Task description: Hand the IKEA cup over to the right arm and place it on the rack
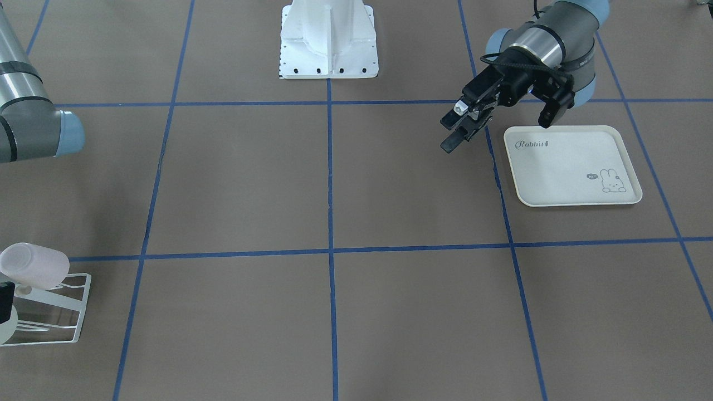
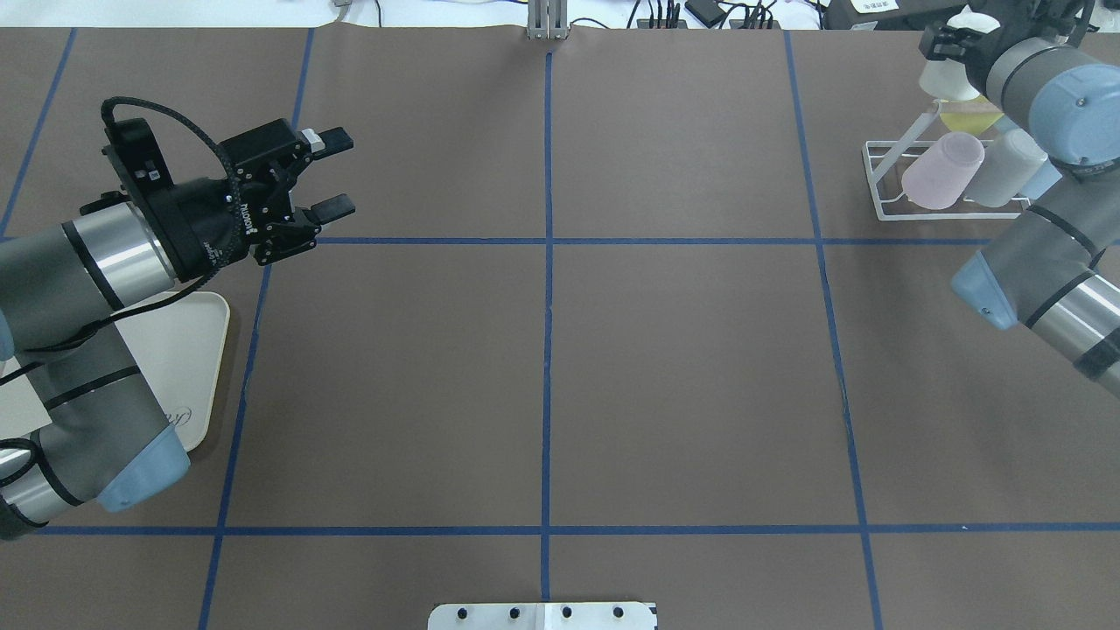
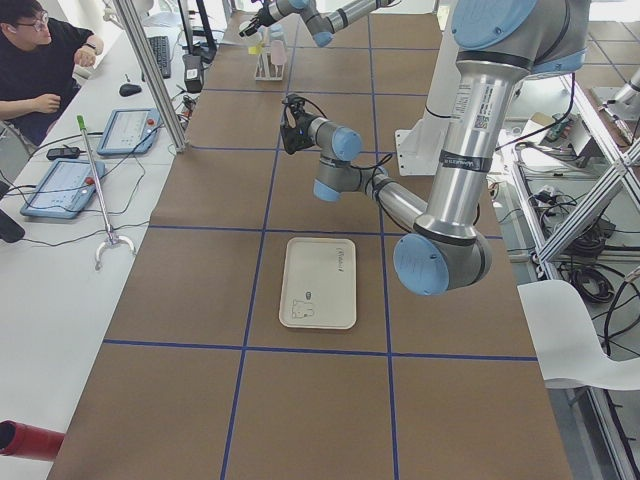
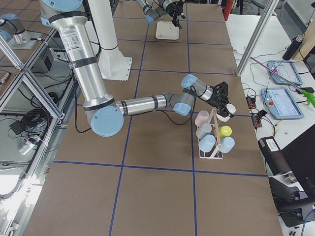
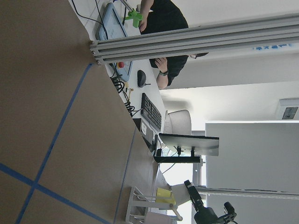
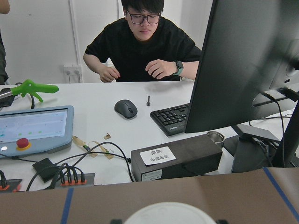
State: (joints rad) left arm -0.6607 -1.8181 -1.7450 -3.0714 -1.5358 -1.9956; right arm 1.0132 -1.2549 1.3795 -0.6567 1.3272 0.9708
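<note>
The IKEA cup (image 2: 947,80) is white and sits in my right gripper (image 2: 952,48), which is shut on it just above the far end of the rack (image 2: 882,179). In the exterior right view the cup (image 4: 228,112) is at the top of the rack's wooden rod (image 4: 214,130). Its white rim (image 6: 168,213) fills the bottom edge of the right wrist view. The white wire rack holds several cups, among them a pink cup (image 2: 941,171). My left gripper (image 2: 332,172) hangs open and empty far to the left, above the table.
A cream rabbit-print tray (image 1: 568,167) lies empty below my left arm. A person (image 6: 140,46) sits at a desk beyond the table's far edge, with a monitor (image 6: 247,60), a keyboard and a mouse. The white robot base (image 1: 328,42) stands at the table's near edge.
</note>
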